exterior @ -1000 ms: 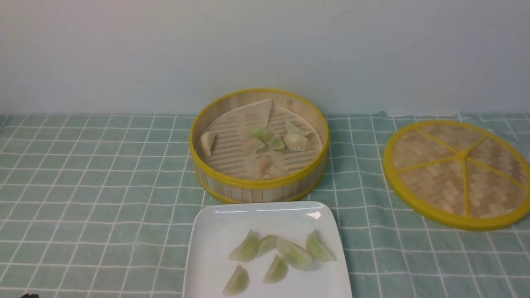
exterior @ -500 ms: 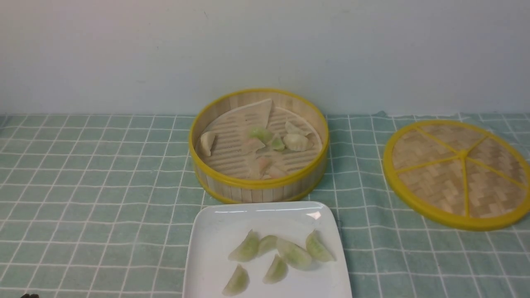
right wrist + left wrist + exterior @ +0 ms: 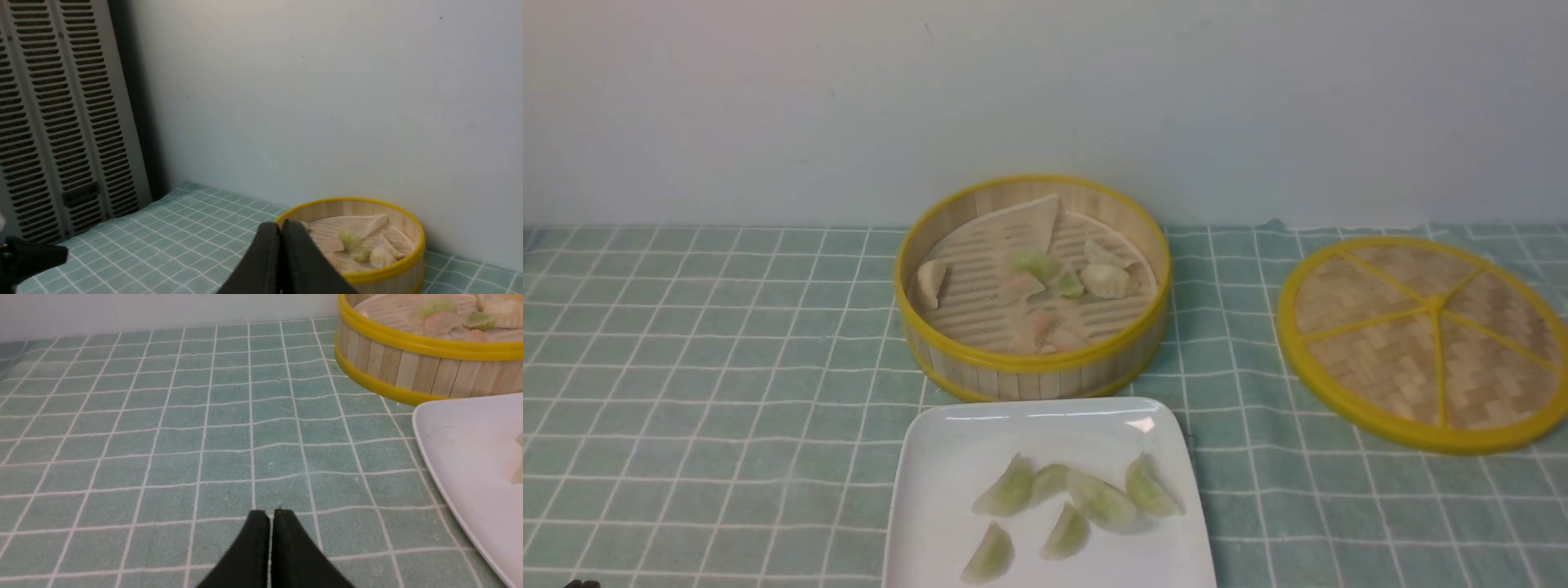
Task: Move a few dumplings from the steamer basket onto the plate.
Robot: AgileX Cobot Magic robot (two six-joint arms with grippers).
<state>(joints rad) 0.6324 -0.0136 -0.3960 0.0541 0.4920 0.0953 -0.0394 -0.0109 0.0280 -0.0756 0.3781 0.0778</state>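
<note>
Six green dumplings (image 3: pixel 1062 506) already lie on the white plate (image 3: pixel 947 457), nearest at six o'clock; the task looks about done. Both the left gripper (image 3: pixel 269 514) and right gripper (image 3: pixel 281 223) have jaws clenched, empty. Behind, at twelve, the steamer basket (image 3: pixel 1033 371) holds more; open bench (image 3: pixel 703 392) lies at nine.

We see our left gripper (image 3: pixel 269 516) in the left wrist view with its two black fingers (image 3: pixel 255 547) pressed together, nothing between them, held low over the worktop (image 3: pixel 163 437). Our right gripper (image 3: pixel 281 226) is likewise closed and empty, its fingers (image 3: pixel 302 261) touching along their length, raised higher. In the front view neither arm shows clearly.
</note>
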